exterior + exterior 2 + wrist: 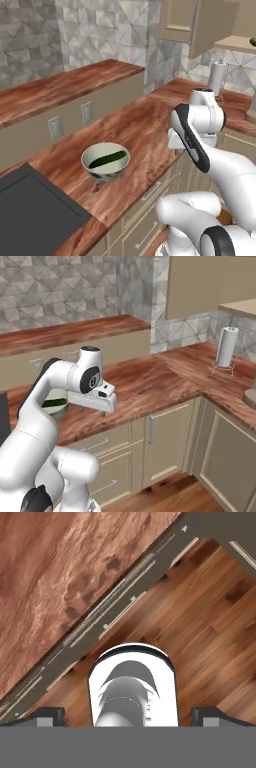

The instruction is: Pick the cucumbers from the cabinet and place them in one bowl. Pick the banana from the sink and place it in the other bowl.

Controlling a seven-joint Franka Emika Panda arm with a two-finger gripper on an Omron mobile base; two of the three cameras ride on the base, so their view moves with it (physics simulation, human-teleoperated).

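Observation:
One dark green cucumber [107, 160] lies in a pale patterned bowl [92, 172] on the wooden counter; in the right base view the bowl [56, 408] peeks out behind my arm. A sliver of green, the second cucumber [253, 41], shows on the shelf of the tan cabinet [235, 44], whose door [210, 27] stands open. My gripper [93, 411] hangs over the counter's front edge, right of the bowl, pointing down. In the hand view my gripper [130, 716] is open, its fingertips [46, 714] far apart with nothing between them. The banana is out of view.
A black rectangular inset [30, 210] sits in the counter at lower left; I cannot tell whether it is the sink. A paper towel roll [227, 346] stands on the right counter. A grey-brown object [250, 397] shows at the right edge. Drawers [115, 607] and wood floor lie below the hand.

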